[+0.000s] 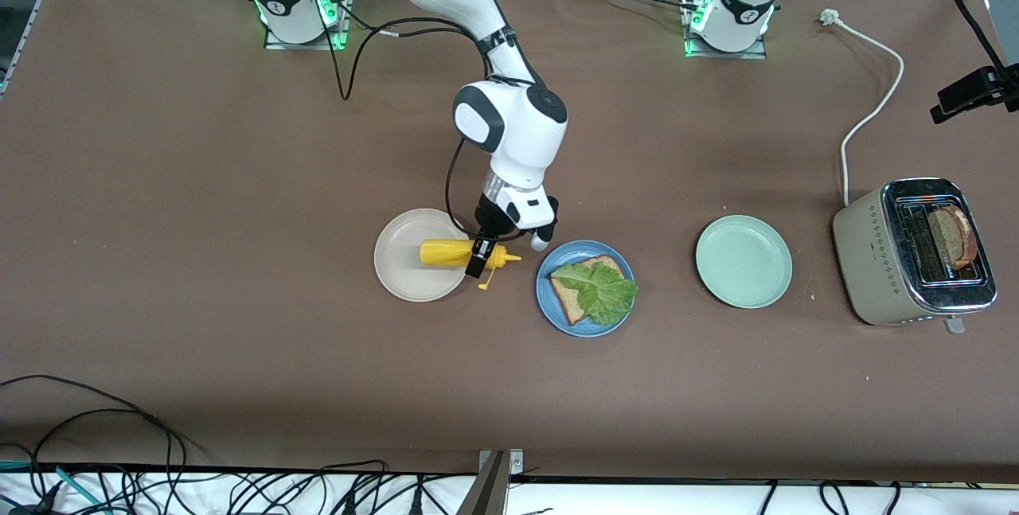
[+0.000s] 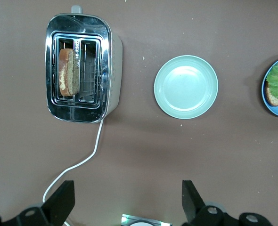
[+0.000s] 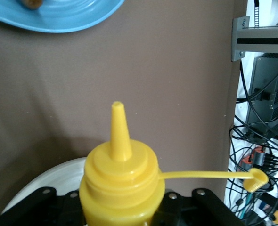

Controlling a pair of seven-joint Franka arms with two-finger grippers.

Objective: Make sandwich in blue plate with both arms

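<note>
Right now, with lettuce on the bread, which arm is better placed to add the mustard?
Right. Its end effector is shut on the yellow mustard bottle, uncapped and lying over the beige plate beside the blue plate. The left end effector is open, over bare table beside the toaster.

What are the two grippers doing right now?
Left gripper: open, holding nothing.
Right gripper: closed on the yellow mustard bottle, over the beige plate.

Right arm reaching down mid-table, right gripper (image 1: 481, 254) clamped, wrist tilted low. Left arm waiting, left gripper (image 2: 125, 202) up high, fingers (image 2: 61, 200) spread wide.
</note>
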